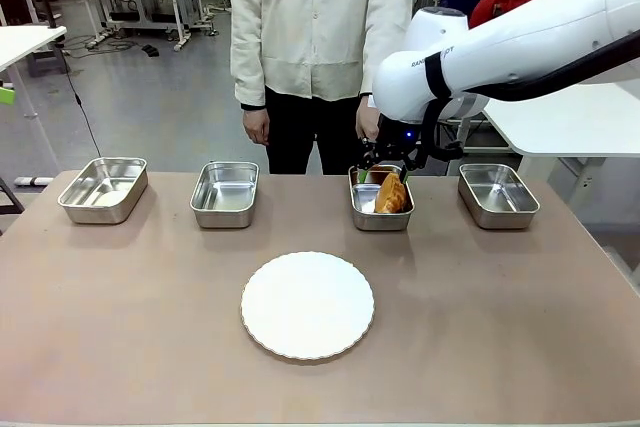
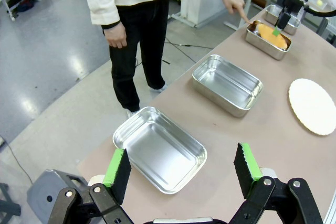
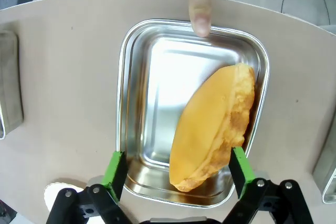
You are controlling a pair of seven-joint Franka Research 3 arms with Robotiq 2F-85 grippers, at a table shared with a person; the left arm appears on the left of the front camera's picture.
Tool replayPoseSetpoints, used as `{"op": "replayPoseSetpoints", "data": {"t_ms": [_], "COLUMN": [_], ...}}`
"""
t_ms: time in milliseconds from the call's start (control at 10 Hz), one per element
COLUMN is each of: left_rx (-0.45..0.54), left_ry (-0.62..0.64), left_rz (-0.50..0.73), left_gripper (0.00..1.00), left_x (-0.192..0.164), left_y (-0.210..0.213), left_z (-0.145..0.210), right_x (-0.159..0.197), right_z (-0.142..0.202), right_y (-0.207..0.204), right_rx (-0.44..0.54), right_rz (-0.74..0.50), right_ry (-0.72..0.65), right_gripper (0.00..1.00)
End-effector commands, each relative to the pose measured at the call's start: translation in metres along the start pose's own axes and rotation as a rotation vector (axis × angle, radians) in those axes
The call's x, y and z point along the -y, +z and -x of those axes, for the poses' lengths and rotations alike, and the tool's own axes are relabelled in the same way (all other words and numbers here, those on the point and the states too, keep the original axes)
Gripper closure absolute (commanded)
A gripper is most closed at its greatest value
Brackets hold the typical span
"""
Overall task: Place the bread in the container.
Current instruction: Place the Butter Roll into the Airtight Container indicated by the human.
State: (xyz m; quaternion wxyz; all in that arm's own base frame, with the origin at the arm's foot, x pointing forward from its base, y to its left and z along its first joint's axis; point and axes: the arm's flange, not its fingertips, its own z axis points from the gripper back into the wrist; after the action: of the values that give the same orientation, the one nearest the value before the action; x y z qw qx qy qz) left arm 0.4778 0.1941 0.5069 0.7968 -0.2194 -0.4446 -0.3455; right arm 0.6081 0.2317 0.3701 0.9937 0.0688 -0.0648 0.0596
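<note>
Inside the third pan from the robot's left, the bread (image 3: pixel 212 129) lies tilted, one long side leaning against a side wall of the container (image 3: pixel 134 77) and one tapered end down near the rim closest to the wrist camera. Its long axis runs along the pan's length, slightly skewed, from that near end up toward the far corner. In the right wrist view the loaf sits between the spread green pads of the right gripper (image 3: pixel 178 169), offset toward one pad (image 3: pixel 237 165); that pad appears just beside or against the crust, the other pad stands clear over the pan's opposite wall. The jaws are parted and do not clamp the loaf. Judgement: the bread is already delivered, and the remaining move is a straight lift away, clear of the rim.

A person's fingertip (image 3: pixel 199 17) rests at the pan's far rim, pointing into it. In the front view the right gripper (image 1: pixel 385 169) hangs directly above this container (image 1: pixel 362 209), with the person's hand (image 1: pixel 367 125) just behind it.

The left gripper (image 2: pixel 181 169) hovers with fingers wide apart and empty off to the side of the endmost pan (image 2: pixel 157 150) on the robot's left, well apart from the bread (image 2: pixel 272 35); the right arm is plainly the nearer. A white plate (image 1: pixel 307 305) lies bare at mid-table.
</note>
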Motion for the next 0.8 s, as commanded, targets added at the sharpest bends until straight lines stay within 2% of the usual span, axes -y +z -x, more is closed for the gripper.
{"op": "replayPoseSetpoints", "data": {"t_ms": [0,300,400,700], "left_rx": [0.013,0.013,0.013,0.013], "left_ry": [-0.007,-0.007,-0.007,-0.007], "left_rz": [0.001,0.001,0.001,0.001], "left_gripper": [0.00,0.00,0.00,0.00], "left_x": [0.001,0.001,0.001,0.001], "left_y": [0.001,0.001,0.001,0.001], "left_z": [-0.002,-0.002,-0.002,-0.002], "right_x": [0.001,0.000,0.000,-0.001], "right_z": [-0.001,0.000,0.016,0.094], "right_y": [0.001,0.000,0.018,0.076], "right_rx": [0.003,0.000,0.051,0.211], "right_rz": [-0.002,0.000,0.017,0.066], "right_ry": [0.007,0.000,0.018,0.088], "right_gripper": [0.00,0.00,0.00,0.00]}}
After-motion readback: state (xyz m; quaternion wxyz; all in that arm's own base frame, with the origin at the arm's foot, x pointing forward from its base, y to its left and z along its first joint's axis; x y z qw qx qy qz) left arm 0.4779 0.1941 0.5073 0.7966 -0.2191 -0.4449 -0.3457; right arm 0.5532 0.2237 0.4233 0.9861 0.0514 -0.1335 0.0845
